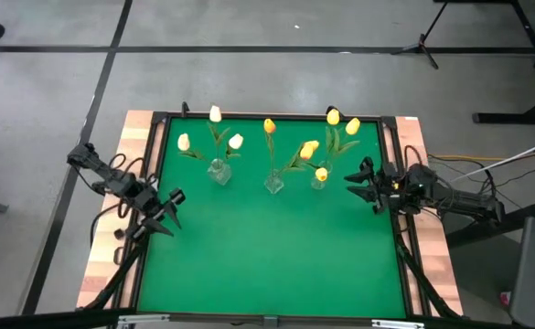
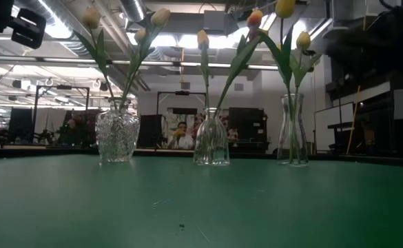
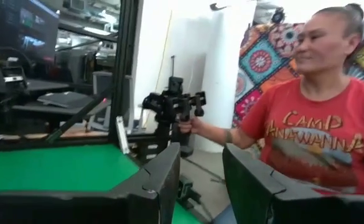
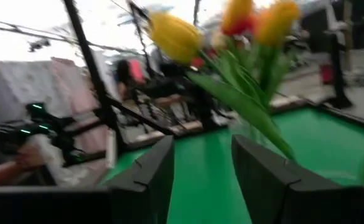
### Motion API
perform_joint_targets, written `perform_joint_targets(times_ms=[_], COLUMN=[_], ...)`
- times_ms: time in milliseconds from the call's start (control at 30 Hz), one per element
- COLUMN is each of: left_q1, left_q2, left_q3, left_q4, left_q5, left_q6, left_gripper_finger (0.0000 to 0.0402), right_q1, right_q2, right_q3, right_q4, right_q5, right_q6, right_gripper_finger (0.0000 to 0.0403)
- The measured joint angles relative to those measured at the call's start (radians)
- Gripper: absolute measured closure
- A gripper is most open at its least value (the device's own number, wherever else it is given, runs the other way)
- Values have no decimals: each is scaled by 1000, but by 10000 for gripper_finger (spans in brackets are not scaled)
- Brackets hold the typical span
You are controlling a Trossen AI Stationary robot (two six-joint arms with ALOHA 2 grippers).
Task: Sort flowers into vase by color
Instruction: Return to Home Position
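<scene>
The flowers [image 1: 269, 126] stand in three glass vases [image 1: 273, 184] near the far edge of the tabletop [image 1: 267, 260]. The left gripper [image 1: 171, 213] waits spread and empty by the left edge, the right gripper [image 1: 355, 182] the same by the right edge

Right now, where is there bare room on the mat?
Free: the wide mat stretch in front of the vases, between the left gripper and right gripper, down to the near edge. Crowded: the far strip, where vases and leaning flowers leave narrow gaps.
</scene>
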Motion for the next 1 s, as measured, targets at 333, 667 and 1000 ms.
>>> perform_joint_targets(times_ms=[333, 667, 1000], left_q1=[1, 1, 1], left_q2=[0, 0, 0], left_q3=[0, 0, 0], left_q4=[-23, -12, -3], left_q5=[-138, -133, -81], left_q6=[112, 156, 186], left_gripper_finger=[282, 282, 282], right_q1=[0, 110, 335], right_q2=[0, 10, 12], right_q3=[0, -1, -2], right_q4=[-127, -116, -136], right_q5=[54, -22, 121], right_q6=[-44, -47, -128], right_gripper_finger=[242, 242, 242])
